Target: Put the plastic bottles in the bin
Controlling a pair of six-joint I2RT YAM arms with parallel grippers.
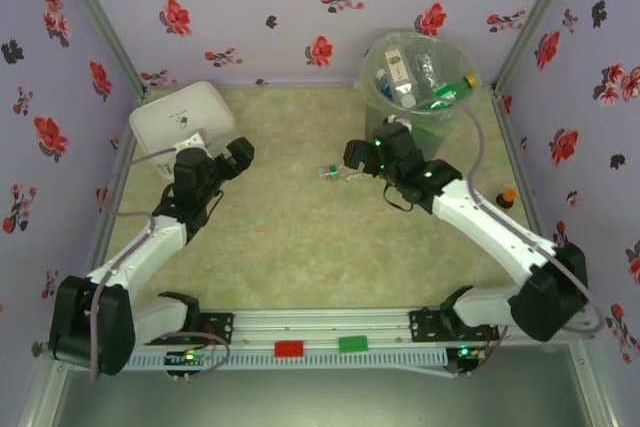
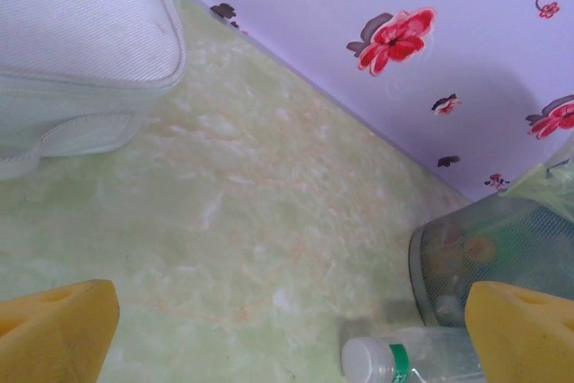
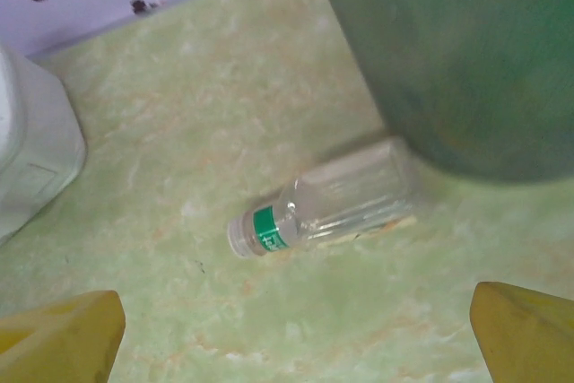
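**A:** Grey-green plastic, that bin [image 1: 415, 77]. What's in it?

**B:** Bottles, piled loose inside a clear liner [image 1: 372, 65]. A green bottle [image 1: 450, 87] w/ a yellow-orange cap lies on top by the right rim. The rest look clear w/ pale labels, too jumbled to count.

**A:** Bin shape?

**B:** Tall, round, translucent. It stands at the far right of the table [image 1: 290, 247], close to the back wall.

**A:** Any bottles outside it?

**B:** Two. A clear bottle [image 3: 323, 199] lies on its side on the table near the bin's foot, cap pointing away from the bin. It has a white cap, a green band at the neck and a ribbed body. Touching the bin or not, can't tell. A dark bottle [image 1: 506, 197] w/ an orange cap stands upright at the table's right edge, beside the right arm.

**A:** Other containers?

**B:** A white box [image 1: 180, 117] at far left, flat w/ rounded corners and a finely ribbed top. Contents hidden.

**A:** Grippers?

**B:** The left gripper [image 1: 238, 155] hangs just in front of the box. Its yellow foam pads [image 2: 56, 329] are spread wide w/ nothing between. The right gripper [image 1: 362, 154] sits between the bin and the clear bottle, above the table, also spread wide and holding nothing.

**A:** Table surface?

**B:** Pale green, marbled, smooth-looking.
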